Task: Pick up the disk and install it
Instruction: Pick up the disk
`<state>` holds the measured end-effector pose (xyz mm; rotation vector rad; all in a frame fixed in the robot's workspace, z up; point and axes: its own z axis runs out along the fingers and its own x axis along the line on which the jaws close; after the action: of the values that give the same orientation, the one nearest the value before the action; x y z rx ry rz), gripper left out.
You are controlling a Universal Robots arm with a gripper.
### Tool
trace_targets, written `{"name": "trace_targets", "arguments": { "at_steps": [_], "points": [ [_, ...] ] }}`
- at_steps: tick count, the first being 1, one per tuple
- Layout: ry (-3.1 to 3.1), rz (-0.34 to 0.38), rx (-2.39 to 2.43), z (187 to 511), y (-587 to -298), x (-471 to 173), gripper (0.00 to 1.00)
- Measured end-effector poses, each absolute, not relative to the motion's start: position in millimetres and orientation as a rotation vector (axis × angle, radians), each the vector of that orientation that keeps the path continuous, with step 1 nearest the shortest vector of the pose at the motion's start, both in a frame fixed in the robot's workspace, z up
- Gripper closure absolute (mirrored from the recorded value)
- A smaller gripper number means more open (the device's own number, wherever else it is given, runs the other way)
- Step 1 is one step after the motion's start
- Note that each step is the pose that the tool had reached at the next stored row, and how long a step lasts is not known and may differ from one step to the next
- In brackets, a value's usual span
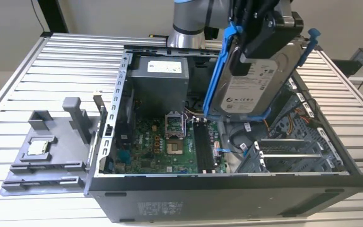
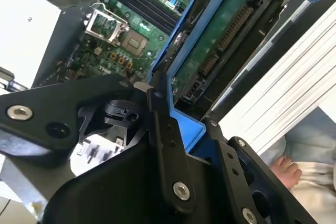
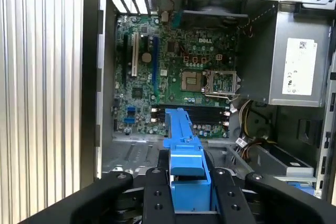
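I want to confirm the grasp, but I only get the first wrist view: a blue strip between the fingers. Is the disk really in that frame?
Observer: Yes. In the exterior view the disk sits in its blue frame, nearly upright, white label facing the camera.
Operator: Is it seated in the case?
Observer: No; the gripper holds it by its upper end over the open computer case.
Operator: Anything outside the case?
Observer: A grey fixture carrying a small square chip lies at the exterior view's left of it.
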<state>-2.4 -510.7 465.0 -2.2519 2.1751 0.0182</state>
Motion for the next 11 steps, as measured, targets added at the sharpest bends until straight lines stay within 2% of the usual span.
{"name": "trace_targets", "arguments": {
  "at_steps": [11],
  "points": [
    [2.175,0.018,-2.252,465,-536,31,1.00]
  ]
}}
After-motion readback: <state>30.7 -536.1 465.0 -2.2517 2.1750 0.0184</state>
